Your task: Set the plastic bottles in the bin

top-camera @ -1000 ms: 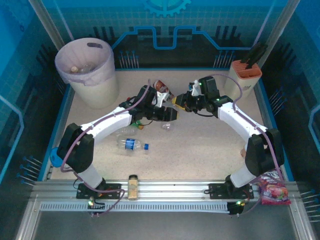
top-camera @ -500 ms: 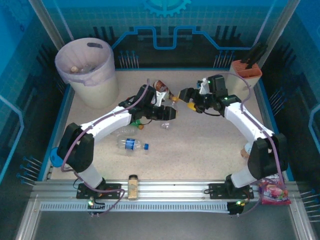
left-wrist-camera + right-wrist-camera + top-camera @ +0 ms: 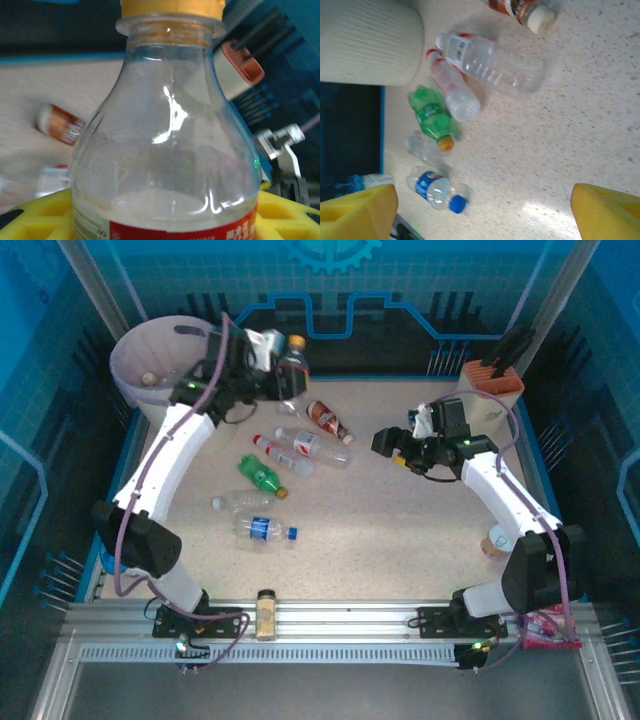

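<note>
Top external, bottle [image 3: 291,365] near bin [image 3: 125,380], orange-topped box [image 3: 492,385]

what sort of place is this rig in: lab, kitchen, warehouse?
Probably a robotics lab test cell: aluminium rail frame, blue printed enclosure walls, and plastic bottles staged beside a lined bin on a speckled table.

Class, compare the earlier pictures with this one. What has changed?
The left pincer swung from mid-table toward the bin, carrying the yellow-capped bottle. The right pincer opened and drew back right. The blue-labelled bottle stayed put.
</note>
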Controlling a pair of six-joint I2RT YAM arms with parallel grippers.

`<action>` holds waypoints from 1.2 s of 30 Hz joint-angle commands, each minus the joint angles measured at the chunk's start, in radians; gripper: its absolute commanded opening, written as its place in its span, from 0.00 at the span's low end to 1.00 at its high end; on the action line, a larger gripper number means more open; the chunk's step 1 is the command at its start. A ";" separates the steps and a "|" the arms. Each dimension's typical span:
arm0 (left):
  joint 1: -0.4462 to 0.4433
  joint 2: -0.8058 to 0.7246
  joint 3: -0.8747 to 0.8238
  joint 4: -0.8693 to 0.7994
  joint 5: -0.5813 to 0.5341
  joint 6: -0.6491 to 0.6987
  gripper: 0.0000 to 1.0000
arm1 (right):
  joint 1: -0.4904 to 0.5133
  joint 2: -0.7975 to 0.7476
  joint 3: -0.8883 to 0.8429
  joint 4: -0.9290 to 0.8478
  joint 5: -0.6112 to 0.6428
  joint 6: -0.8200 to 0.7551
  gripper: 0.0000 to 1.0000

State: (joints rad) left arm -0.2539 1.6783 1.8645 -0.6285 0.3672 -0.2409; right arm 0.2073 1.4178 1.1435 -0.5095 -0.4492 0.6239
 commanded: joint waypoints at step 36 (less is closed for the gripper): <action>0.490 0.544 0.604 -0.468 -0.313 0.219 0.67 | 0.269 0.152 -0.097 0.145 0.024 -0.008 0.94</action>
State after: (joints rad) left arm 0.2375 2.2601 2.4905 -1.0058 0.0414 -0.0616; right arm 0.4648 1.5570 1.0813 -0.5167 -0.3721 0.5236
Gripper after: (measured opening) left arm 0.610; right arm 0.936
